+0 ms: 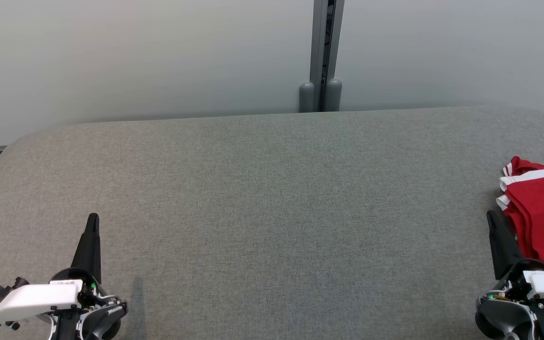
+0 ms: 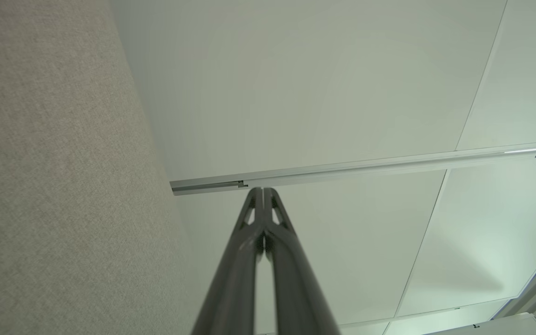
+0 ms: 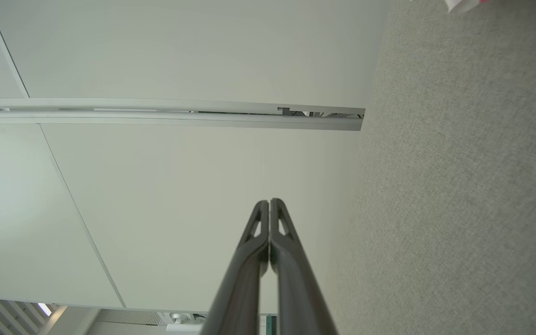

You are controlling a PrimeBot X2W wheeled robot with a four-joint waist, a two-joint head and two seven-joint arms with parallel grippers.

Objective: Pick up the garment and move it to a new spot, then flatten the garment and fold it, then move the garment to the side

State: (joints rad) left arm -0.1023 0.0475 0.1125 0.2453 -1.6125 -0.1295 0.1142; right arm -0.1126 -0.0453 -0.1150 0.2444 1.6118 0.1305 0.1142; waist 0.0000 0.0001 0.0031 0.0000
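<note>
The garment (image 1: 543,212) is red with white stripes and lies folded at the right edge of the grey table (image 1: 272,203), partly cut off by the picture's border. A white scrap of it (image 3: 462,4) peeks in at the top of the right wrist view. My right gripper (image 1: 490,215) stands shut just left of the garment, its tips together (image 3: 269,201) with nothing between them. At the lower left my left gripper (image 1: 93,217) is shut too, tips touching (image 2: 262,190), far from the garment and empty.
The table's padded top has rounded corners and ends at a pale wall panel (image 1: 135,56). A grey upright post (image 1: 321,56) stands behind the table's far edge, near the middle.
</note>
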